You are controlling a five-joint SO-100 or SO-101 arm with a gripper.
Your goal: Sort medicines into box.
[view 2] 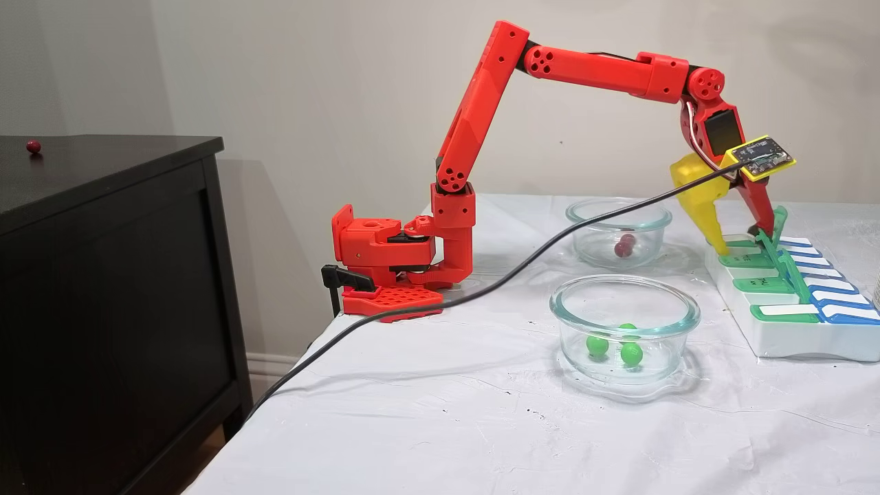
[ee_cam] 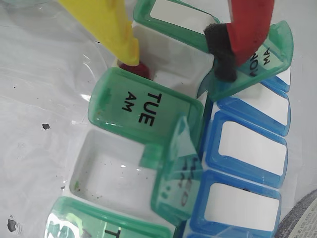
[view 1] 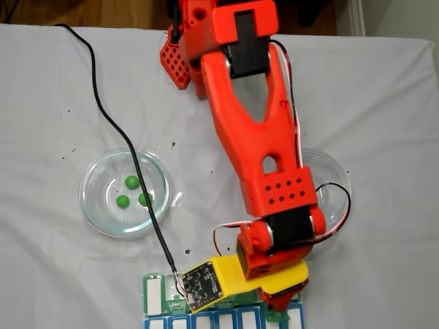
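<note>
In the wrist view my gripper (ee_cam: 176,57) stands open over the box (ee_cam: 247,148), a pill organiser with green and blue lids. One dark red medicine (ee_cam: 138,69) lies under the yellow fingertip (ee_cam: 126,47), at the edge of an open white compartment beside the TUE lid. The red finger's black pad (ee_cam: 223,54) rests against the raised MON lid, well away from the ball. In a fixed view the gripper (view 2: 739,244) reaches down into the box (view 2: 790,330). Three green medicines (view 1: 130,181) sit in a glass dish (view 1: 92,205). More red medicines (view 2: 624,245) lie in the far dish (view 2: 619,213).
A black cable (view 1: 113,123) runs from the wrist camera across the green-ball dish and off the table's far left. The arm's base (view 2: 385,268) is clamped at the table's edge. A dark cabinet (view 2: 110,206) stands beside the table with one red ball (view 2: 33,146) on top.
</note>
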